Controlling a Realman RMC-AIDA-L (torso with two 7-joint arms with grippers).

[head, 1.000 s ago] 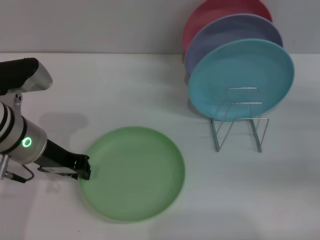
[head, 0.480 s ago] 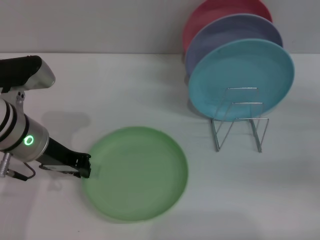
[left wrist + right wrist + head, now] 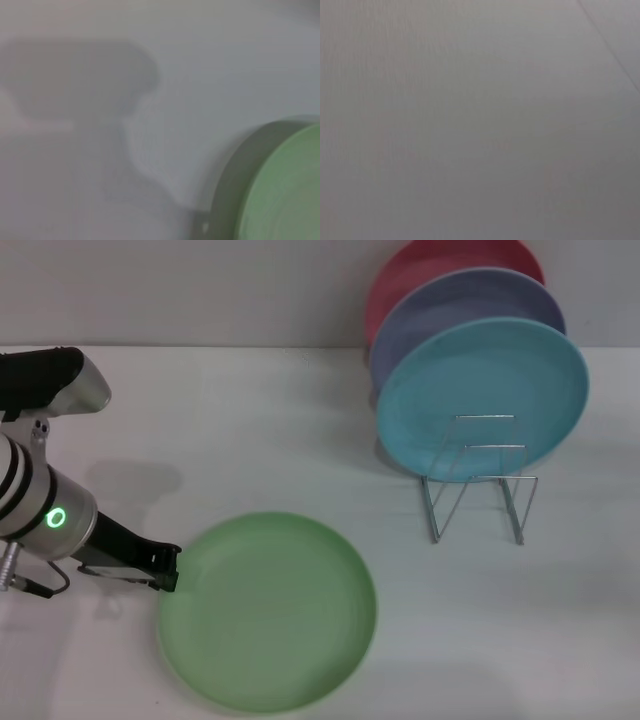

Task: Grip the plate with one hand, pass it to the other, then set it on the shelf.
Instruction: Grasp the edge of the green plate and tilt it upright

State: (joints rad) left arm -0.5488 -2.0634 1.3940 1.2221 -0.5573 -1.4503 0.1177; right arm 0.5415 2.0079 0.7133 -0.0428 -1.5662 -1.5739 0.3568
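Observation:
The light green plate (image 3: 268,612) is at the front left of the white table, and its left rim sits between the fingers of my left gripper (image 3: 170,570). The gripper is shut on that rim, reaching in from the left. The plate looks raised off the table, with a soft shadow under its far edge. In the left wrist view, part of the plate's (image 3: 282,190) rim shows over the table. The silver wire shelf (image 3: 478,490) stands at the back right, well away from the plate. My right gripper is out of view; the right wrist view shows only a blank surface.
A cyan plate (image 3: 482,395), a purple plate (image 3: 470,310) and a pink plate (image 3: 430,265) stand upright in the back slots of the shelf. Its front loops hold nothing. A grey wall runs along the back of the table.
The green plate has grown larger and shifted toward the frame's bottom, lifted by the left gripper, whose tip has edged slightly up in the picture. The rack and its plates have not moved.

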